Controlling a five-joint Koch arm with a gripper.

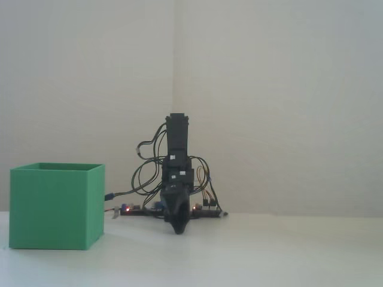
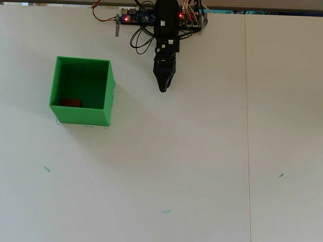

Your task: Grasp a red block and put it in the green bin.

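Your red block (image 2: 71, 103) already lies inside the green bin (image 2: 109, 91), so little can fail unless the gripper (image 2: 163, 88), whose jaws look pressed together on nothing, swings into a wall.

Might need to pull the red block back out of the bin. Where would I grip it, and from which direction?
Come straight down through the open top: the green bin walls block every side approach. The red block lies flat in the corner that is lower left in the overhead view, so grip across its short sides. It sits close to the wall, so finger room looks tight. The gripper is parked near the base.
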